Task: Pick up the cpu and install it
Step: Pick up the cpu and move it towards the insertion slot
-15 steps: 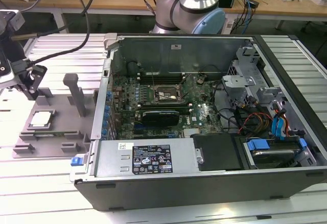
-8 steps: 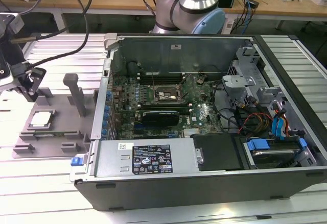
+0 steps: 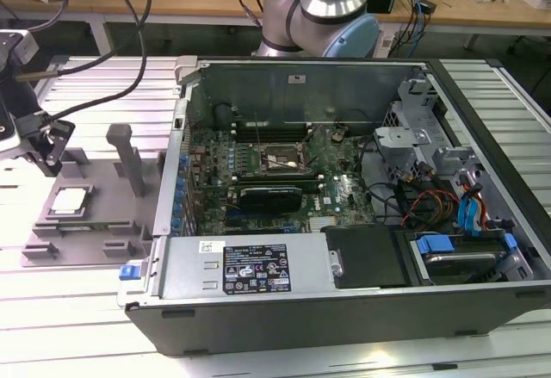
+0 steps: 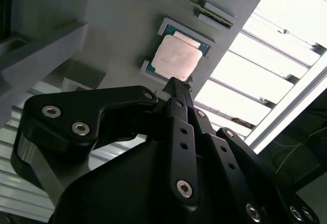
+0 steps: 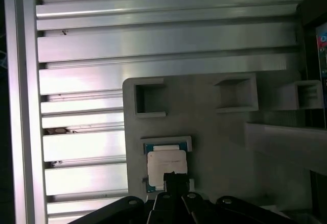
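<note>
STEP: pick-up approach, judged | gripper (image 4: 177, 85): closed, holding nothing, tip near cpu (image 4: 177, 56) edge | cpu location: flat in grey fixture (image 4: 112, 30) pocket, not installed | NEXT: probably calls for squared alignment, gentle grasp

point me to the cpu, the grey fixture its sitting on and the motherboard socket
cpu (image 5: 166, 162): first wrist view, on its silvery metal top
grey fixture (image 3: 105, 199): exterior view, on a bare patch of its base plate
motherboard socket (image 3: 275, 159): exterior view, on the socket's middle
</note>
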`<state>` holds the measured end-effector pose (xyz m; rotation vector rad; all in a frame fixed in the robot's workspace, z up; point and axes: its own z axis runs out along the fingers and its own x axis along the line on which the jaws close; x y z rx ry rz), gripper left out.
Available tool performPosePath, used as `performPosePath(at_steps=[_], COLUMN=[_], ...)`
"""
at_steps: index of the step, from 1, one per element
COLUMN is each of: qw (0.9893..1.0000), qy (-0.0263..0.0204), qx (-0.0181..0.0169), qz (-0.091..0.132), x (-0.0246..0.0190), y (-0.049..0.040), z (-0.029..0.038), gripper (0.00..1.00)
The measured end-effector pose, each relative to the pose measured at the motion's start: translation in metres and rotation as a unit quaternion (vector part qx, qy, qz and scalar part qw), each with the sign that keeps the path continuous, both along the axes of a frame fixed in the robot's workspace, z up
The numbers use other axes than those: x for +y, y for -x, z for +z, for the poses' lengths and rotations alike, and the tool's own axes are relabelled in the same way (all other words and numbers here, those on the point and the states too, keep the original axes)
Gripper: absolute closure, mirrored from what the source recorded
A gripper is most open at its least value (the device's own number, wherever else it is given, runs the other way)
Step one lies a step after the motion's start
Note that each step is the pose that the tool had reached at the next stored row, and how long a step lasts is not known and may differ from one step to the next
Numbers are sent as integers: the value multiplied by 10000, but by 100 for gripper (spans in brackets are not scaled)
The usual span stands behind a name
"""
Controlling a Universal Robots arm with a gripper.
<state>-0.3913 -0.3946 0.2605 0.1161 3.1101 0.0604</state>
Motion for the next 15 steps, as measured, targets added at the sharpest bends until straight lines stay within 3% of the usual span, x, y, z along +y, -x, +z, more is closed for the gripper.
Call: performPosePath(at_steps=[4, 10, 15], qw=[10000, 10000, 9998], qy=[0, -1, 0], qx=[-11, -60, -62], qz=[0, 75, 176], x=[1, 0, -1], y=[32, 50, 49], z=[-44, -192, -251], gripper=[89, 89, 89])
